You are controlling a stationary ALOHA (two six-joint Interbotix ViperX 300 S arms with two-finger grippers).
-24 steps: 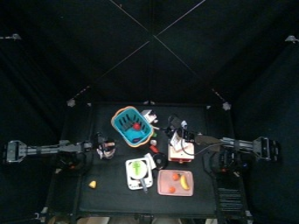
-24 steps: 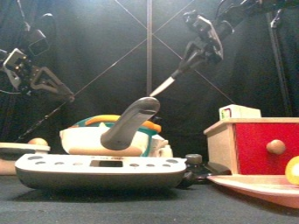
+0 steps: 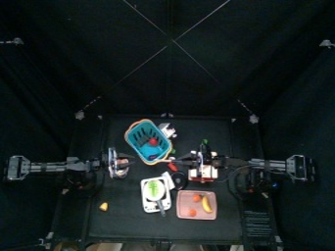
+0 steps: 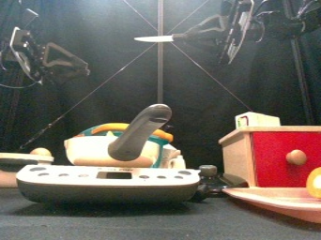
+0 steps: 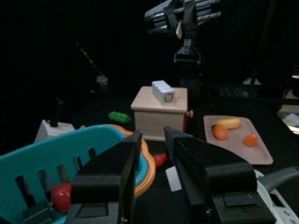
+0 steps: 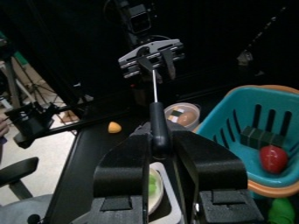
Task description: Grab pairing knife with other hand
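Observation:
My right gripper [image 4: 223,36] is shut on the black handle of the paring knife [image 4: 170,38] and holds it high above the table. The knife lies level, with its blade pointing at the left arm. In the right wrist view the handle [image 6: 156,115] sits between my jaws [image 6: 156,144]. The left gripper [image 6: 156,55] faces the blade tip there, jaws apart. The left gripper [image 4: 44,58] hangs high on the left, open and empty, apart from the knife. Its own view [image 5: 153,144] looks over the table at the right gripper [image 5: 181,13].
A teal basket [image 3: 147,137] holding food stands at the table's back. A red-fronted wooden box [image 4: 269,155] stands at the right. A pink plate [image 3: 197,204] with orange fruit and a white board [image 3: 156,191] lie in front. A white-topped toy stove with a pan on it stands at the front edge.
The right gripper has lifted the knife from a downward tilt to level and high. The left gripper has risen a little and moved toward the middle.

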